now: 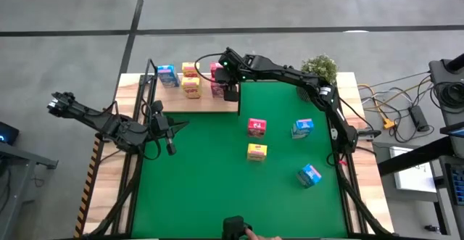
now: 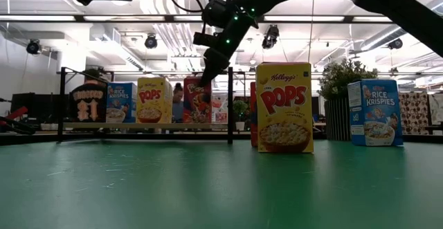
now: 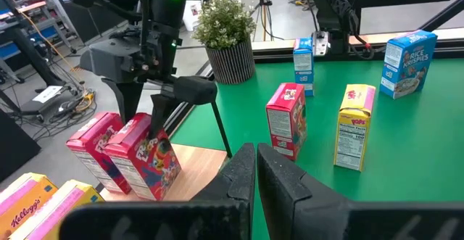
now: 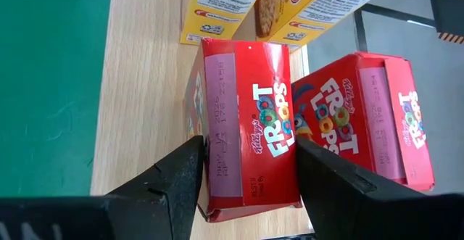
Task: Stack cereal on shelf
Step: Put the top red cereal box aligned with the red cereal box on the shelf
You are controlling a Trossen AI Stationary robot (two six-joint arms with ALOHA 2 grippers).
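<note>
The shelf [image 1: 217,104] stands at the mat's far left and bears a blue box [image 1: 167,75], two yellow boxes [image 1: 191,79] and two pink cereal boxes. My right gripper [image 4: 248,142] reaches over the shelf's right end and is shut on the nearer pink box [image 4: 250,117]. The other pink box [image 4: 362,117] stands right beside it. My left gripper [image 1: 171,143] hangs shut over the mat's left edge and holds nothing. My right gripper pinches the pink box between its two fingers [image 4: 174,178], which lie on the two broad faces near the top edge [image 4: 208,149]. The fingers slant down from the table's right side. The box stands upright with its bottom on the shelf board [image 4: 138,88].
Loose boxes stand on the green mat [image 1: 203,189]: a pink one [image 1: 257,127], a yellow one [image 1: 257,151] and two blue ones [image 1: 302,128], [image 1: 309,175]. A potted plant [image 1: 319,67] stands at the far right. A black post [image 1: 238,98] rises at the shelf's right end.
</note>
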